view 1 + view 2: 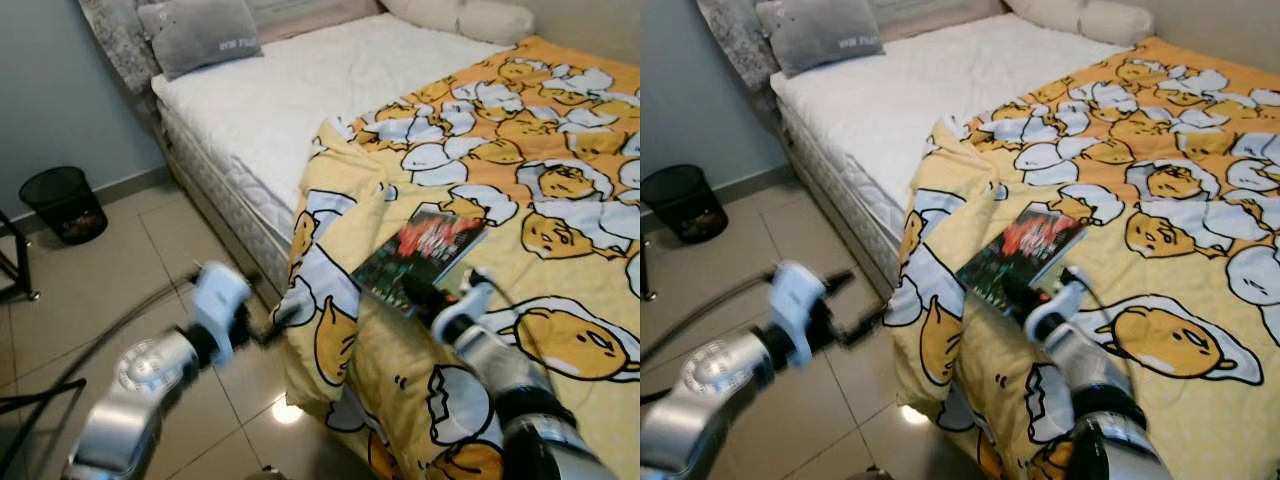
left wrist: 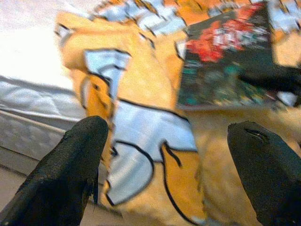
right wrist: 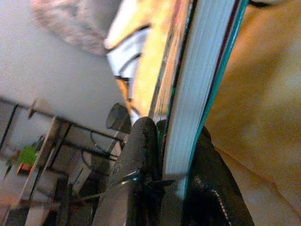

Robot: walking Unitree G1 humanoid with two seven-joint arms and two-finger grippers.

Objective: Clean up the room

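Black fingers of the left gripper (image 1: 262,332) are hanging spread over the floor beside the bed (image 1: 300,90). Rightward, the right gripper (image 1: 418,292) is pinching the book (image 1: 420,258) lifted above the yellow blanket (image 1: 560,200).

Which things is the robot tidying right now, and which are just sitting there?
Part of the job:
book, clamped by the right gripper
left gripper, open beside the yellow blanket

Just lying about:
grey pillow
black bin
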